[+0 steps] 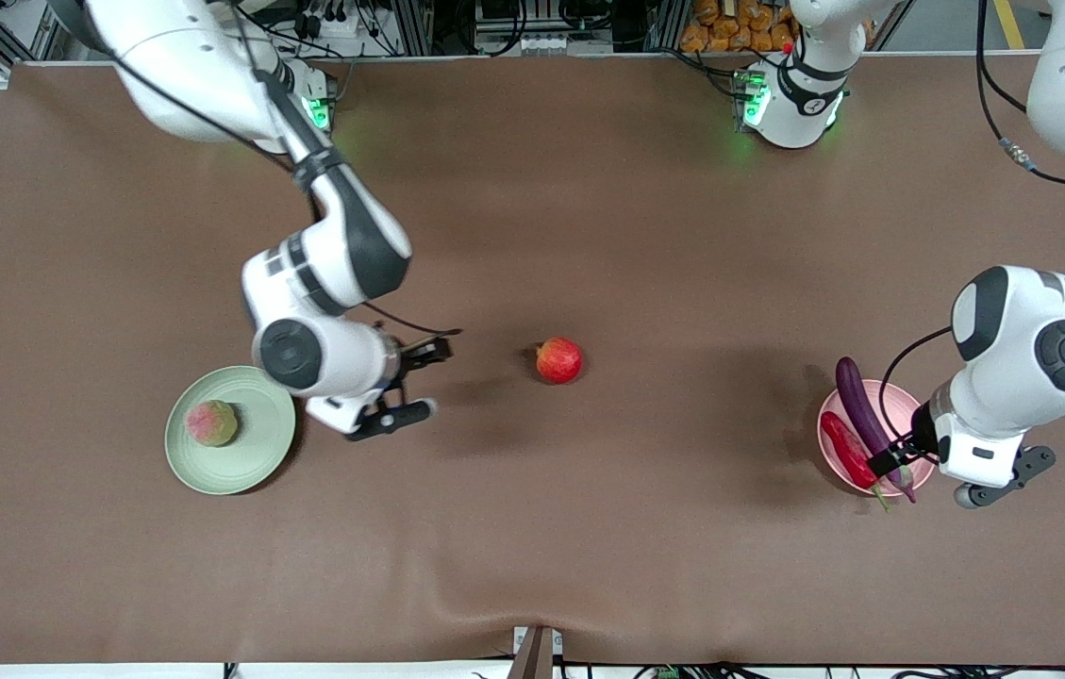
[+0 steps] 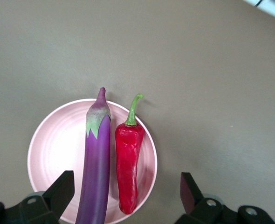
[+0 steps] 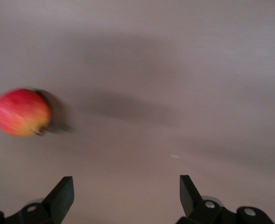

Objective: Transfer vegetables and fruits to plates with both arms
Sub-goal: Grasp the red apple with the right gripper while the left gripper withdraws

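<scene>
The pale pink plate (image 1: 900, 404) lies at the left arm's end of the table and holds the purple eggplant (image 1: 860, 405) and the red chili (image 1: 845, 451) side by side. My left gripper (image 1: 923, 476) hangs open and empty over that plate. The left wrist view shows the plate (image 2: 58, 144), eggplant (image 2: 96, 163) and chili (image 2: 128, 163) below the open gripper (image 2: 127, 196). The pale green plate (image 1: 258, 443) holds the peach (image 1: 211, 422). The red pomegranate (image 1: 558, 360) sits alone mid-table. My right gripper (image 1: 414, 382) is open and empty between the green plate and the pomegranate (image 3: 21, 112).
A brown cloth (image 1: 532, 528) covers the whole table, with a crease at the edge nearest the front camera. Both arm bases (image 1: 791, 104) stand along the table's edge farthest from that camera.
</scene>
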Controlling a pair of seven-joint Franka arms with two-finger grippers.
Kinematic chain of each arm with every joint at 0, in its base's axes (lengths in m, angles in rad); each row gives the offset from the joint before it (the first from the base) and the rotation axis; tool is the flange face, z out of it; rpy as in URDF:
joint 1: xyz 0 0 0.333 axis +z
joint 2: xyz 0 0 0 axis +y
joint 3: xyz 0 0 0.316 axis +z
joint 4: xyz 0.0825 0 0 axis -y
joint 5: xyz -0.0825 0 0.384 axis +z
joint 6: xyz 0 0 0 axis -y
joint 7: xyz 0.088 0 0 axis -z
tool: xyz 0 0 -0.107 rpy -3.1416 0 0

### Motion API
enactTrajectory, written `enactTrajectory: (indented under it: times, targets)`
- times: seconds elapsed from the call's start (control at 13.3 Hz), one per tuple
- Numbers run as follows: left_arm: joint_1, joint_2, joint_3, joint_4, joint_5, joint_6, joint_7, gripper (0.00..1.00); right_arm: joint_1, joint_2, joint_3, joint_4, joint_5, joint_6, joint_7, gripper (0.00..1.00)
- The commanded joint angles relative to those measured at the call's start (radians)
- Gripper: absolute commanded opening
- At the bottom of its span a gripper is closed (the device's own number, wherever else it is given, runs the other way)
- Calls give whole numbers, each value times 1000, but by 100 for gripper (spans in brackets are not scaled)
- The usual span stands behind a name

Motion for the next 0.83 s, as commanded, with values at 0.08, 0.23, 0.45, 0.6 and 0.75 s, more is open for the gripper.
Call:
enactTrajectory:
  times: [0.08, 0.23, 0.45, 0.6, 0.75]
  targets:
    - [8, -115, -38, -17, -5, -114, 70, 100, 174, 80, -20, 6, -13, 236, 73, 100]
    - [8, -192, -47, -17, -83, -200, 84, 100, 231, 114, -20, 7, -72, 332, 68, 100]
    - [8, -304, -49, -16, -243, -301, 224, 100, 275, 151, -20, 9, -133, 399, 31, 100]
    - [24, -365, -52, -17, -254, -362, 280, 100, 278, 169, -20, 9, -183, 445, -66, 100]
    - [24, -434, -55, -22, -296, -413, 283, 100, 282, 197, -20, 9, -194, 496, -107, 100]
